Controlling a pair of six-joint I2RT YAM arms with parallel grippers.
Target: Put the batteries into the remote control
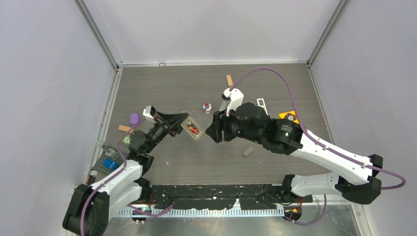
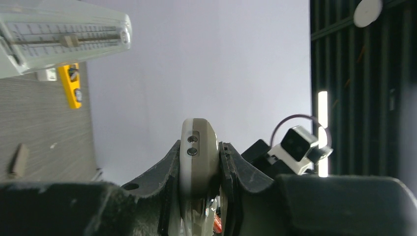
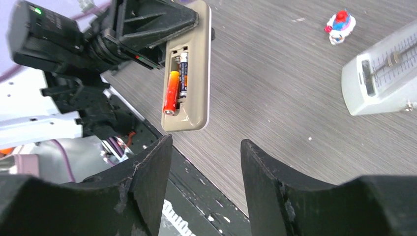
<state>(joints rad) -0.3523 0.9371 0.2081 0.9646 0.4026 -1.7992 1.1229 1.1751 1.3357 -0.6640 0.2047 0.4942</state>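
Note:
My left gripper [image 1: 180,123] is shut on one end of the remote control [image 1: 193,129] and holds it above the table, open compartment facing up. In the left wrist view the remote's rounded end [image 2: 198,169] is clamped between the fingers of that gripper [image 2: 200,147]. In the right wrist view the grey-brown remote [image 3: 196,64] shows two batteries in its compartment, one orange-red [image 3: 171,92], one dark [image 3: 183,78]. My right gripper [image 3: 206,147] is open and empty, a short way from the remote's free end; it also shows in the top view [image 1: 215,132].
A grey metronome [image 3: 378,73] and a small red-blue toy [image 1: 207,107] stand behind the remote. A short white remote [image 1: 262,104], a yellow object [image 1: 289,117] and a small grey-brown piece [image 1: 248,151] lie to the right. A purple disc [image 1: 134,118] lies left.

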